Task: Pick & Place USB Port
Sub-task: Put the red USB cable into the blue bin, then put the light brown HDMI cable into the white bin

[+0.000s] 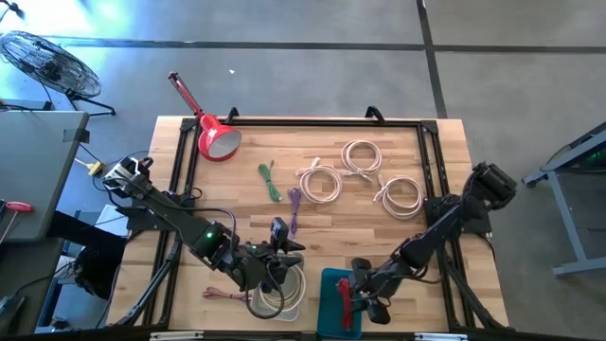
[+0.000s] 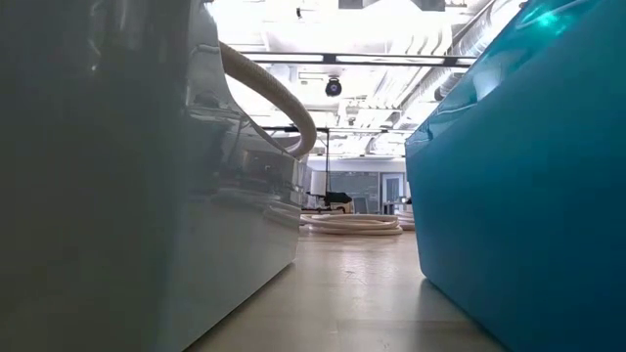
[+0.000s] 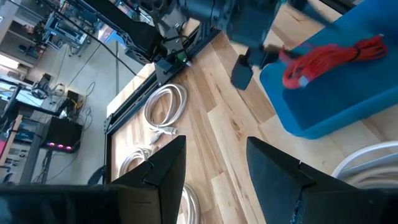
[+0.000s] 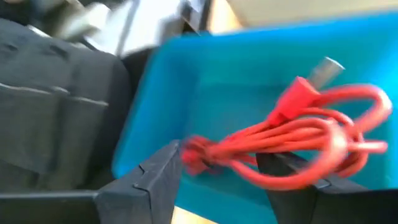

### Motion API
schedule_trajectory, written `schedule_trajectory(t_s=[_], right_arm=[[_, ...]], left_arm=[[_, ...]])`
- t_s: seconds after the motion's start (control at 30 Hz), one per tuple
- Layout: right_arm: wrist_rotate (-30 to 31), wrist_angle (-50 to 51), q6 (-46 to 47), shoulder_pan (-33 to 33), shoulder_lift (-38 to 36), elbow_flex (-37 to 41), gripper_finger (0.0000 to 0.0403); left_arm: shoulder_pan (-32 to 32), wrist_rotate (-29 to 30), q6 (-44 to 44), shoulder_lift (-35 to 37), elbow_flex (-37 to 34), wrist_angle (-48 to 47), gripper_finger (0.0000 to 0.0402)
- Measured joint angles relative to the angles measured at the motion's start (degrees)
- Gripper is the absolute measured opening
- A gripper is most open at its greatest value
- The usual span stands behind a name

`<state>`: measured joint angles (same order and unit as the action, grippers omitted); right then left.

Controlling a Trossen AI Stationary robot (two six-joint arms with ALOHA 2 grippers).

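Note:
A red USB cable (image 4: 311,134), coiled, is at my right gripper's fingers over a blue bin (image 1: 327,284) at the table's near edge, its silver plug (image 4: 326,67) pointing up and away. My right gripper (image 4: 221,180) hovers open over that bin (image 4: 205,74), one finger on each side of the coil's bound end. From the left wrist view the red cable (image 3: 336,56) is above the bin floor at the right gripper's fingers. My left gripper (image 3: 217,174) is open and holds nothing. It hangs above a white bin (image 1: 295,301) that holds a white cable (image 1: 270,296).
White cable coils (image 1: 322,180), (image 1: 360,156), (image 1: 400,194) lie across the far half of the table, with a green cable (image 1: 270,180) and a purple one (image 1: 294,208). A pink cable (image 1: 222,296) lies left of the white bin. A red lamp (image 1: 216,140) sits at the far left.

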<state>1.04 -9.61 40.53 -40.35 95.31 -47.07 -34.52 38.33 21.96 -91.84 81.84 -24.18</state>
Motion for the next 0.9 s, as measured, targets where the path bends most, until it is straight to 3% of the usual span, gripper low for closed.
schedule_trajectory(t_s=[0.3, 0.53, 0.7, 0.9], right_arm=[[0.0, 7.2, -5.6, 3.0, 0.0, -1.1, 0.0193], [0.1, 15.1, -14.1, 2.5, 0.0, -9.5, 0.0193], [4.6, 32.0, -17.5, 0.9, 0.0, -19.4, 0.0193], [17.2, 58.8, -14.0, 0.6, 0.0, -28.7, 0.0193]], left_arm=[[0.0, 0.0, 0.0, 0.0, 0.0, 0.0, 0.0162], [0.0, 0.0, 0.0, 0.0, 0.0, -0.5, 0.0162], [0.0, 0.0, -1.6, 0.0, 0.0, -2.3, 0.0162], [0.0, -0.3, -4.5, 0.0, 0.0, -4.1, 0.0162]])
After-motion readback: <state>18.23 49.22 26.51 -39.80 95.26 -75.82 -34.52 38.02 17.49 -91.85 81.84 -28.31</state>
